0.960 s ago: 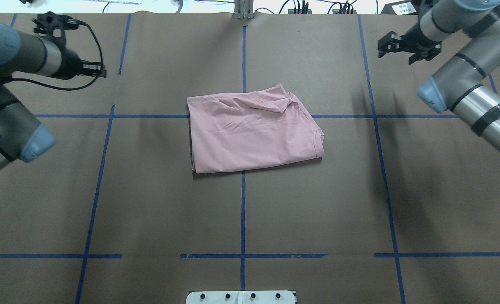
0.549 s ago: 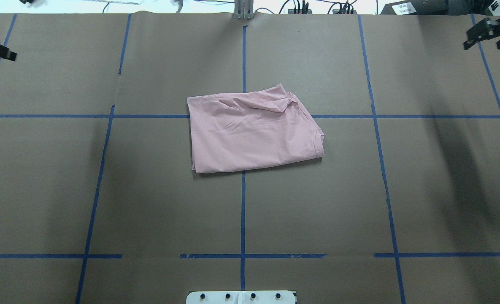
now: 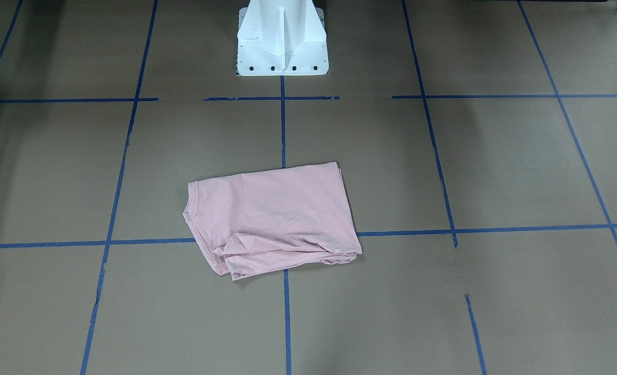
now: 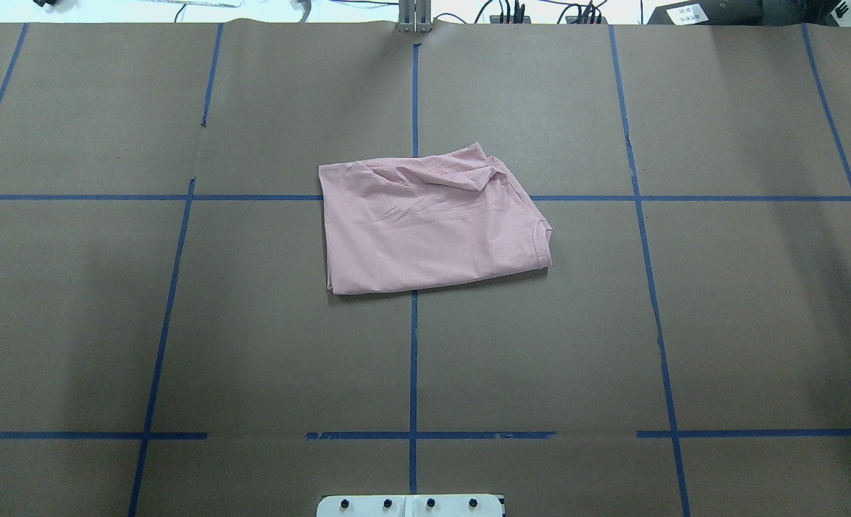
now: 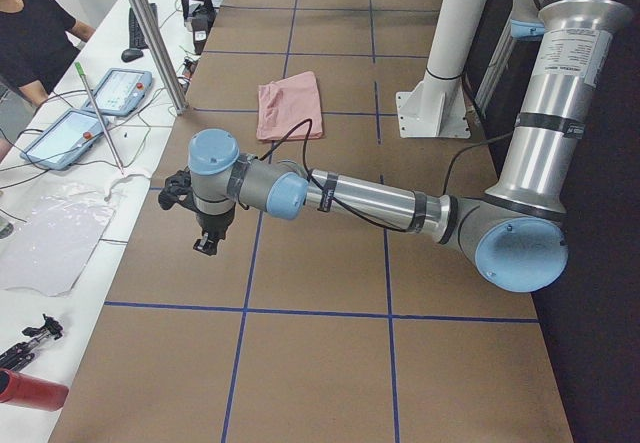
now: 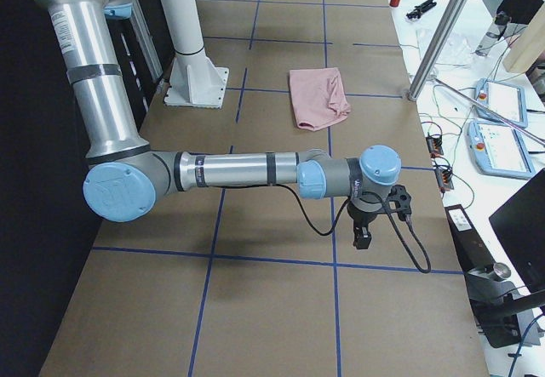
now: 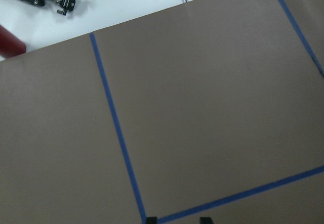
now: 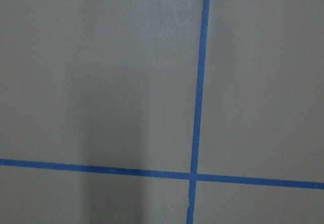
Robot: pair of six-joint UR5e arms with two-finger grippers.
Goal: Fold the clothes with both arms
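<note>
- Pink T-shirt (image 4: 432,226) sits folded mid-counter (image 4: 253,323), rumpled edge at 12 o'clock.
- Left gripper (image 7: 176,219) way out at 9, narrow gap, empty.
- Right gripper (image 6: 363,239) out at 3, empty, can't tell how open it is.

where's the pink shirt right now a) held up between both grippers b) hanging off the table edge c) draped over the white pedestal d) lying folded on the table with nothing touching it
D: the pink T-shirt lies folded flat on the table, while the left gripper and the right gripper hang over bare paper far from it at opposite ends.
</note>
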